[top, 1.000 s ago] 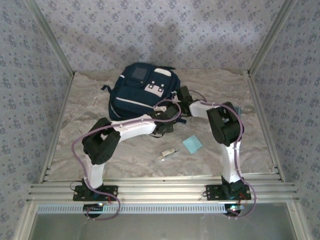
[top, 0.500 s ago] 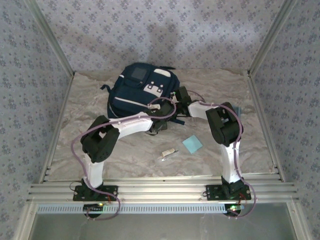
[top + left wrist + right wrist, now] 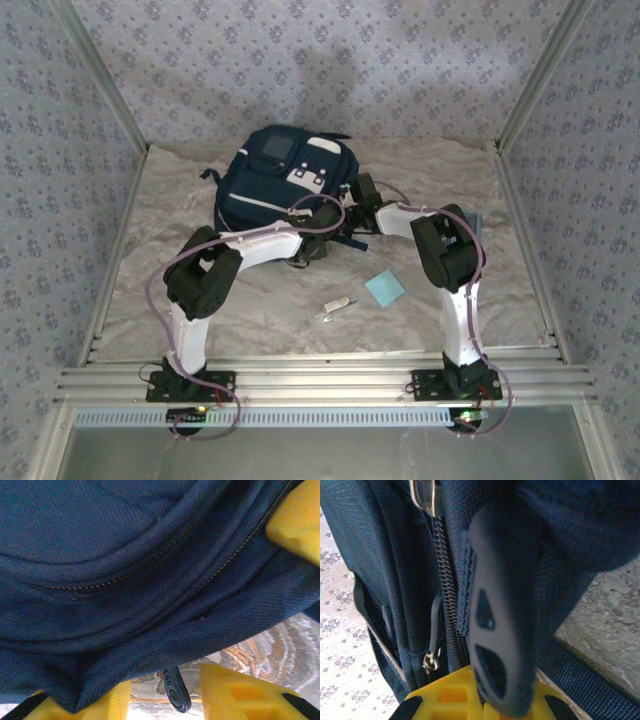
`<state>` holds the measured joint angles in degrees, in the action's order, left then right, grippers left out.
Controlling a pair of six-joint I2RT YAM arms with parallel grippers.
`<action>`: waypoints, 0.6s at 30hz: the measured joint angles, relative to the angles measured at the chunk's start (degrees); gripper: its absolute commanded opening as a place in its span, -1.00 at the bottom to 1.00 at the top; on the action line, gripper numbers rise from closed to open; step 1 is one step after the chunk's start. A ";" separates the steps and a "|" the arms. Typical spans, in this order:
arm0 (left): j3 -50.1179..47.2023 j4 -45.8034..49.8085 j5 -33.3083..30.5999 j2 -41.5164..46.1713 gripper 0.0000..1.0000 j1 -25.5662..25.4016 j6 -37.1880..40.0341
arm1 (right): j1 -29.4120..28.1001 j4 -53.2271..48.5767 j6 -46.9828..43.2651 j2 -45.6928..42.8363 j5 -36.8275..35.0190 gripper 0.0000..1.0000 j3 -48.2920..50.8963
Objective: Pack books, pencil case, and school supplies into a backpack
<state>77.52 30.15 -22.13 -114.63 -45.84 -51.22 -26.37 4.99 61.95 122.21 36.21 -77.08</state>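
backpack (image 3: pixel 125 570): in the left wrist view it is cut off on every side but the bottom, a stretch of navy fabric and zip seam; which pocket cannot be told. From above, the left forearm covers its near edge.
left gripper (image 3: pixel 312 245): from above, its jaws are lost against the backpack.
left fingers (image 3: pixel 240 692): cropped by the lower and right edges, one half under a fabric fold; whether they pinch the fabric cannot be told.
right gripper (image 3: pixel 355 192): from above, its tips are hidden by its own wrist.
right fingers (image 3: pixel 445 697): cut off by the lower edge.
pull tab (image 3: pixel 502 630): close and blurred, covering where the jaws meet.
white stick (image 3: pixel 335 308): too small to identify.
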 measured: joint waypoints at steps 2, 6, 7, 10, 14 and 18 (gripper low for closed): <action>0.22 -0.04 -0.04 -1.33 -0.42 0.00 0.20 | -0.04 0.00 0.17 0.00 -0.09 -1.00 0.00; 1.68 0.55 0.02 -2.14 -0.78 -0.17 0.28 | 0.46 0.11 0.20 0.00 -0.68 -1.00 -0.02; 1.62 0.39 0.04 -2.14 -0.85 -0.20 0.31 | 0.59 0.11 0.20 0.00 -0.70 -1.00 -0.02; 1.29 0.07 0.00 -1.70 -1.00 -0.20 0.46 | 0.70 0.22 0.20 0.00 -0.85 -1.00 -0.02; 0.33 0.35 -0.42 -0.63 -1.00 -0.02 1.68 | 0.87 0.39 0.17 0.00 -0.57 -1.00 0.00; -1.53 0.72 -0.02 2.58 -1.00 0.33 3.89 | 1.92 0.28 -0.57 0.00 0.70 -1.00 0.11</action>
<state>75.99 30.87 -22.15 -112.05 -45.52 -47.33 -24.45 5.28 61.39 122.21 36.91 -76.97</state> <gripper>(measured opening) 0.041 0.063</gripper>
